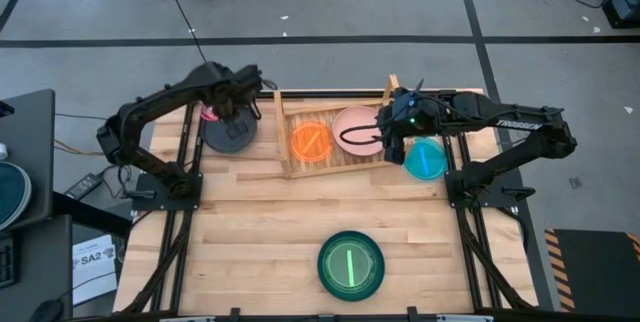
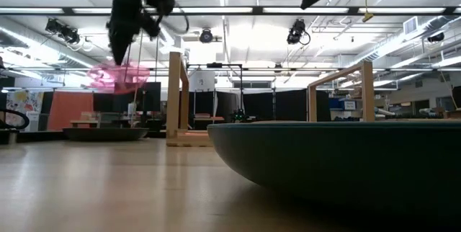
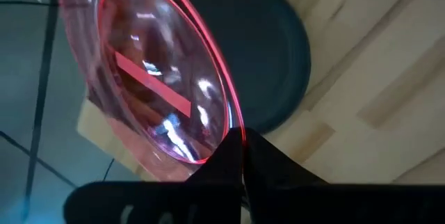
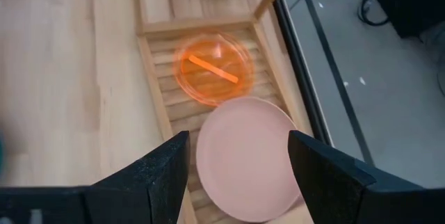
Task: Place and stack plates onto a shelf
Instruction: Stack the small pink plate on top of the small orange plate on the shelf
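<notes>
My left gripper (image 1: 226, 112) is at the table's far left, shut on a translucent pink plate (image 2: 119, 76) that hangs in the air above a dark plate (image 1: 228, 134) lying flat on the table. The slatted wooden shelf (image 1: 290, 167) holds a translucent orange plate (image 1: 311, 140) and an opaque pale pink plate (image 1: 357, 127), side by side on its slats. My right gripper (image 4: 240, 175) hovers open over the pale pink plate (image 4: 247, 154), touching nothing. A cyan plate (image 1: 425, 159) lies right of the shelf. A dark green plate (image 1: 351, 265) lies near the table's near edge. My left gripper pinches the translucent pink plate by its rim (image 3: 233, 128) between the two fingers (image 3: 261, 158). The plate is lifted clear of the table and tilted, standing well above the dark plate (image 3: 268, 50).
The shelf's two upright side boards (image 2: 175, 95) (image 2: 367, 88) stand at its ends. The dark green plate (image 2: 338, 160) fills the low view's foreground. Bare wooden tabletop (image 1: 260, 222) lies between the shelf and the near edge. Both arm bases stand at the table's left and right sides.
</notes>
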Action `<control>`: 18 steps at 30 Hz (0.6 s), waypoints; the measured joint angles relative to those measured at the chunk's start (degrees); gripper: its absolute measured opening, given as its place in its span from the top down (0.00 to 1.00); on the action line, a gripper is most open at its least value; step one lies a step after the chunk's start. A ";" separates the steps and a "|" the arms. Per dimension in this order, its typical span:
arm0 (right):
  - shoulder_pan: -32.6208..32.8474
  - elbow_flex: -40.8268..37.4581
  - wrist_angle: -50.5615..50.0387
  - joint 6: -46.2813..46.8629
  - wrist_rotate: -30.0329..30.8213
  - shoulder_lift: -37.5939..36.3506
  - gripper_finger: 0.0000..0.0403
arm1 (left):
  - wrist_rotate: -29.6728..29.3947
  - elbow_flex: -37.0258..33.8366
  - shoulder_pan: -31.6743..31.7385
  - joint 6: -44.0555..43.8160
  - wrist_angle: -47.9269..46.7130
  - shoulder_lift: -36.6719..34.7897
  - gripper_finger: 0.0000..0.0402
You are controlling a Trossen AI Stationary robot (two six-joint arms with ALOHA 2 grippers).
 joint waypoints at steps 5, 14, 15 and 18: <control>-1.01 0.00 -1.96 1.46 0.07 0.00 0.39 | 0.00 11.46 -2.18 -0.77 -0.32 0.00 1.00; -3.02 -0.01 -5.43 3.18 1.28 -0.26 0.39 | 0.00 24.54 -11.82 2.25 11.33 -0.03 1.00; -3.33 0.00 -5.96 3.71 1.45 -0.39 0.39 | 0.00 24.58 -13.24 2.82 13.61 -0.04 1.00; -4.34 0.00 -7.21 5.13 1.54 -0.97 0.39 | 0.04 24.58 -17.27 4.88 19.02 0.35 1.00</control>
